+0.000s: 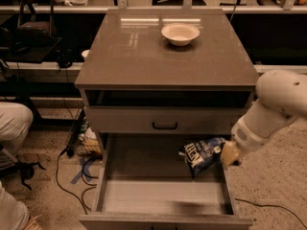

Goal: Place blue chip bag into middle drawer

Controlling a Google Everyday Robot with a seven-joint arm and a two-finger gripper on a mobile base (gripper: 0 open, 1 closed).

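Nearest me I see the middle drawer [158, 195] pulled open, its grey floor bare. Over its right far corner my gripper [226, 155] is clenched on the right edge of the blue chip bag [201, 156], crinkled, shiny dark blue with white lettering, tilted. Farther back, a white bowl [180, 33] sits on the cabinet top [134, 56].

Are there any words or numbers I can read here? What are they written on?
On the blue chip bag: big white letters, too blurred to read.
On the white bowl and the drawer handle: no words.
The gripper is at the bag's right edge, above the open middle drawer.
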